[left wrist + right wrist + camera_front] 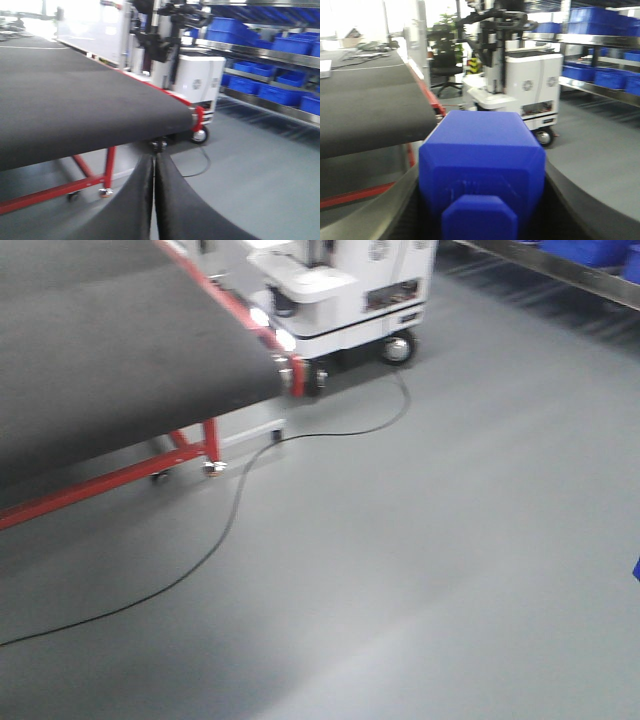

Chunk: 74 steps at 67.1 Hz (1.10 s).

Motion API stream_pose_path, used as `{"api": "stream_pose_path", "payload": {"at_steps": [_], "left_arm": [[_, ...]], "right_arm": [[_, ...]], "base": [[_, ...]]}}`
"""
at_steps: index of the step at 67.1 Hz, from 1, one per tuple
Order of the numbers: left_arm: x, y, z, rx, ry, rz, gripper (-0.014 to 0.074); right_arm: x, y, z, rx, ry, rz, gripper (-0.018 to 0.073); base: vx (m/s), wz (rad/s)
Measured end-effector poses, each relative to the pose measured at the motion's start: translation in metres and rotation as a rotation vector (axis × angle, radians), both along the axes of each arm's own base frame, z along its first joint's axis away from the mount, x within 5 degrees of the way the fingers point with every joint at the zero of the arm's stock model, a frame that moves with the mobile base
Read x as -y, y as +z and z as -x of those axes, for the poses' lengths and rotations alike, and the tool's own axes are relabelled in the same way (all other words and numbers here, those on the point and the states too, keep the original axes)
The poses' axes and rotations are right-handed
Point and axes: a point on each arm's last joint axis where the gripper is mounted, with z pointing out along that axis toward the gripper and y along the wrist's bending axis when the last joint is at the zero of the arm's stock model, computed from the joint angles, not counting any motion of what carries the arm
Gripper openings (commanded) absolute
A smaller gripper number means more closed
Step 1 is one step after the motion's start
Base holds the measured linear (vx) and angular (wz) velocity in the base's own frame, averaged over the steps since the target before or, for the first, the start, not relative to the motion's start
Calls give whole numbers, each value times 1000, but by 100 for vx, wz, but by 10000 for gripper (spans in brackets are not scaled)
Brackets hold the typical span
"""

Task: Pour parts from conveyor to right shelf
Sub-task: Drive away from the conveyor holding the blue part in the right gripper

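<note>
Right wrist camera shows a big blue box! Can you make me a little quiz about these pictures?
1. True or false: the right gripper is empty.
2. What colour is the frame under the conveyor? A green, B red, C yellow.
3. Fill in: in the front view, a thin black ____ snakes across the floor.

Key: 1 false, it is closed around the blue box. 2 B. 3 cable.

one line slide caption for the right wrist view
The right pincer holds a blue bin beside the conveyor, white robot ahead.
</note>
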Motion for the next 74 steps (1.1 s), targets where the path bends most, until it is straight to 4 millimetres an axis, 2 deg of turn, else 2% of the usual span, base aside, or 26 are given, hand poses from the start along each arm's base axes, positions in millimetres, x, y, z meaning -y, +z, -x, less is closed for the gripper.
{"api": "stream_pose_path", "payload": {"at_steps": [74], "left_arm": [[0, 0, 0, 0, 0, 0, -6]], "right_arm": [[0, -1, 0, -8, 0, 1, -4]], "base": [[-15, -71]]}}
